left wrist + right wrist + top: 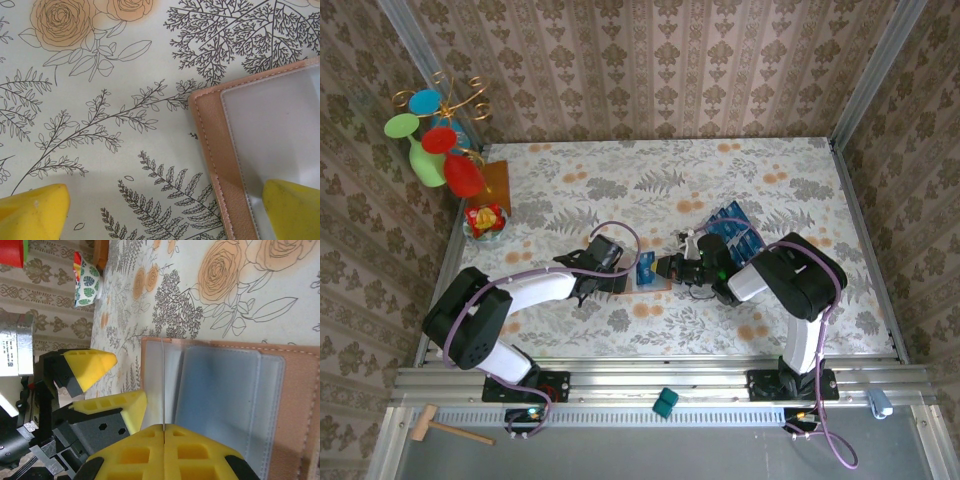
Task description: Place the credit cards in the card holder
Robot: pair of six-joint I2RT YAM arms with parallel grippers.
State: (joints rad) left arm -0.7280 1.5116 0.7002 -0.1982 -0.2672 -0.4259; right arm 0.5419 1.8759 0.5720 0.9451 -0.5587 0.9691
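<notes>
Early days on this one imo. The card holder [212, 150] lies open on the desk [620, 180] between the 2 arms. The right claw [164, 432] is pinched tight on 1 credit card [163, 385], edge-on at a pocket, and I can't tell if it's in. The left claw [162, 215] is spread wide with nothing in it, 1 finger over the holder's clear window. The other blue cards [732, 225] sit in a pile just beyond the right arm, so most of the job's left.
</notes>
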